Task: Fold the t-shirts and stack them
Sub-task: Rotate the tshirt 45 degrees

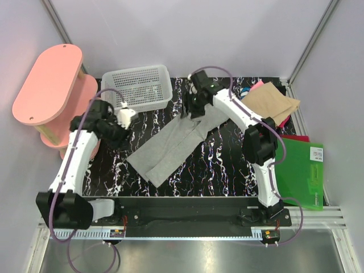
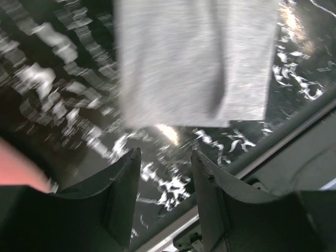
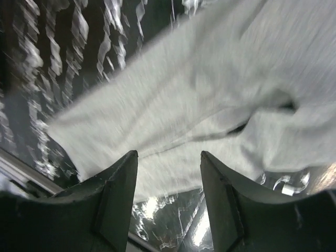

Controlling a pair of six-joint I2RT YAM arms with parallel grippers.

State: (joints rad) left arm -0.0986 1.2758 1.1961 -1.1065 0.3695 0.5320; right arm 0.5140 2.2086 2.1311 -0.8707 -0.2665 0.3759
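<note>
My left hand (image 1: 126, 116) hangs over the left part of the table (image 1: 227, 165), just near of the basket (image 1: 142, 85), with the pink shelf (image 1: 48, 85) off to its left. Its fingers (image 2: 123, 199) stand apart with only marbled table between them, so it is open and empty. Its wrist view is blurred. The near end of the grey shirt (image 1: 170, 145) lies just beyond the fingertips, apart from them. A pink smear (image 2: 18, 168) sits at that view's left edge, and I can't tell what it is.

The grey shirt lies mid-table as a long folded strip, slanting from near left to far right. My right hand (image 1: 193, 108) is over its far end and hides that end from above. I can't make out how the cloth lies under there. From the right wrist, the shirt fills most of the view, smeared, with a rumpled fold on the right. The right hand's two fingers (image 3: 118, 199) are spread with nothing pinched between them, so it is open too.

Far right, the tan shirt (image 1: 273, 102) lies folded, close beside the grey one. Pink cloth (image 1: 257, 85) and blue cloth (image 1: 244, 92) peek out at its far left edge, mostly covered. The green board (image 1: 304, 170) lies near of it, partly behind my right arm.
</note>
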